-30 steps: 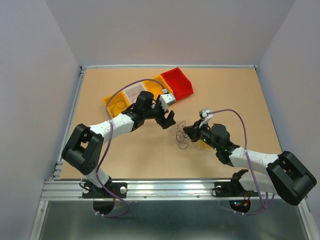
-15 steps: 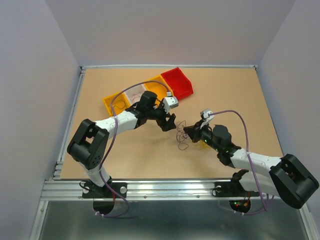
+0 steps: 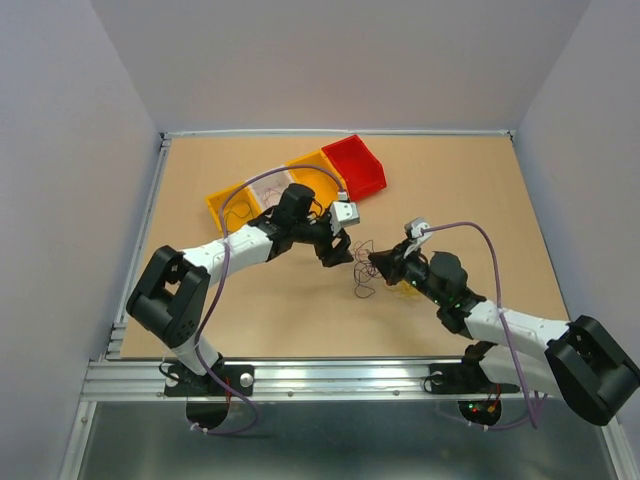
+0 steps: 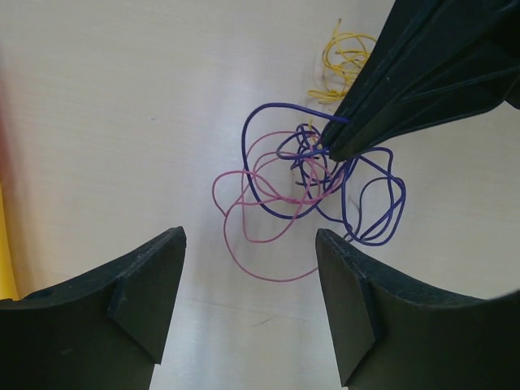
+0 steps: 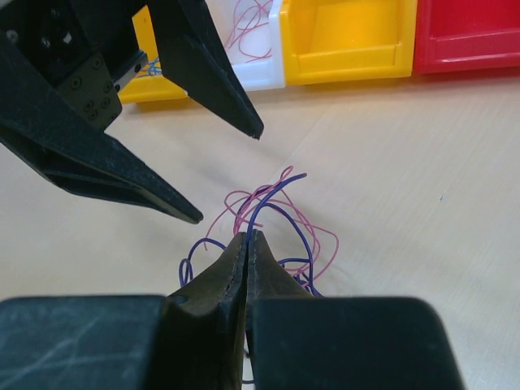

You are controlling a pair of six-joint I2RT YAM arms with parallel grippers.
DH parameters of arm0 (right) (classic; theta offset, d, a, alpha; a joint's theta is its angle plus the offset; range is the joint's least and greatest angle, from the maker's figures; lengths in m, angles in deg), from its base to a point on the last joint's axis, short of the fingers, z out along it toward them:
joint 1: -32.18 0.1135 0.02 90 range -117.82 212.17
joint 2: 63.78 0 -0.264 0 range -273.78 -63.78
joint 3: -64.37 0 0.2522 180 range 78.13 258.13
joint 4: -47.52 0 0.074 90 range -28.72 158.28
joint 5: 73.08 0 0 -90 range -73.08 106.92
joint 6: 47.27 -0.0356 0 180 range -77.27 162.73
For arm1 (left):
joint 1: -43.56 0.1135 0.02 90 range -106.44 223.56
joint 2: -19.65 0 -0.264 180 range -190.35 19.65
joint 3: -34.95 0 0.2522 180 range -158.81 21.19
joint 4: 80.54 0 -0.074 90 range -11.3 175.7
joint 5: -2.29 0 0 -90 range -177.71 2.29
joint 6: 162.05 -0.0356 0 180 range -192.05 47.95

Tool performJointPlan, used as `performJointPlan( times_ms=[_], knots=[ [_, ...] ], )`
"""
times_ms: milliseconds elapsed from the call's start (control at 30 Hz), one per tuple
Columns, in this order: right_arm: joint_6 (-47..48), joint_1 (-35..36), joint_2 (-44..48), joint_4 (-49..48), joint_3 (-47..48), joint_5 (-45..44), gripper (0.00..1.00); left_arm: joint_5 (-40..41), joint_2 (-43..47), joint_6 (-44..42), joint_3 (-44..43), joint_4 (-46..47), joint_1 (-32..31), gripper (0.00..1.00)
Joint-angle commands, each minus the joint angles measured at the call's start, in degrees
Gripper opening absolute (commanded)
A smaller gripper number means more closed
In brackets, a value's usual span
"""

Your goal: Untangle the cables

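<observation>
Progress update on the cables (image 4: pixel 313 175) — the little clump sits on the tan tabletop (image 3: pixel 470 190) between the two arms, in front of the row of bins. Over the last second the left gripper (image 4: pixel 249 237) has swung in from the bin side toward the clump. Its jaws are now spread wide and hovering right over the pink wire (image 4: pixel 214 191) loops, not touching anything as far as I can see. The right gripper (image 5: pixel 246 241) has barely budged: jaws pressed together, pinching what looks like a purple wire (image 5: pixel 260 203) near the middle of the knot. A yellow wire (image 4: pixel 345 61) lies curled just past its fingers and seems apart from the main tangle.

My read — one side is anchored and the other is lined up to grab a pink strand and pull it free, so the actual separating hasn't started.

The red bin (image 5: pixel 467 53), yellow bin (image 5: pixel 349 69) and white bin (image 5: pixel 260 73) sit behind; the white one holds a few pink strands. No brand names, labels or writing readable anywhere.
</observation>
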Motion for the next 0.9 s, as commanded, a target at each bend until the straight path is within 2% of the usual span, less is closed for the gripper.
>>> performJointPlan(
  times_ms=[0,133,367,467,567,633,667,733,767,867],
  knots=[
    [-0.72,0.49,2.09,-2.98,-1.36,0.22,0.01,-4.18,3.89,-3.46,1.73,0.07,-0.62,0.75],
    [-1.25,0.49,3.50,-2.45,-1.45,1.28,0.01,-5.24,6.44,-5.30,3.39,0.33,-1.23,0.75],
    [-1.87,0.49,3.59,-2.27,-1.18,3.30,0.00,-1.64,6.89,-6.01,4.28,1.38,-3.52,0.71],
    [-2.05,0.49,3.76,-2.36,-1.10,4.18,0.01,0.46,6.27,-5.57,4.10,2.09,-4.75,0.68],
    [-2.40,0.49,4.03,-2.28,-1.18,4.62,0.01,3.10,5.92,-5.13,4.54,3.58,-5.72,0.59],
    [-2.49,0.58,4.20,-2.27,-1.18,4.80,0.01,3.81,5.83,-5.04,4.80,4.19,-5.98,0.50],
    [-2.57,0.49,4.21,-2.27,-1.18,4.80,0.01,4.07,5.66,-5.04,4.72,4.20,-6.24,0.40],
    [-2.49,0.49,4.12,-2.28,-1.18,4.62,0.01,4.08,5.48,-4.95,4.63,4.20,-6.42,0.28],
    [-2.57,0.58,3.86,-2.27,-1.27,4.27,0.01,4.16,5.48,-5.21,4.63,4.20,-6.51,0.16],
    [-2.75,0.58,3.59,-2.27,-1.27,3.31,0.01,4.34,6.09,-5.39,4.89,4.29,-6.42,0.00]
  ],
)
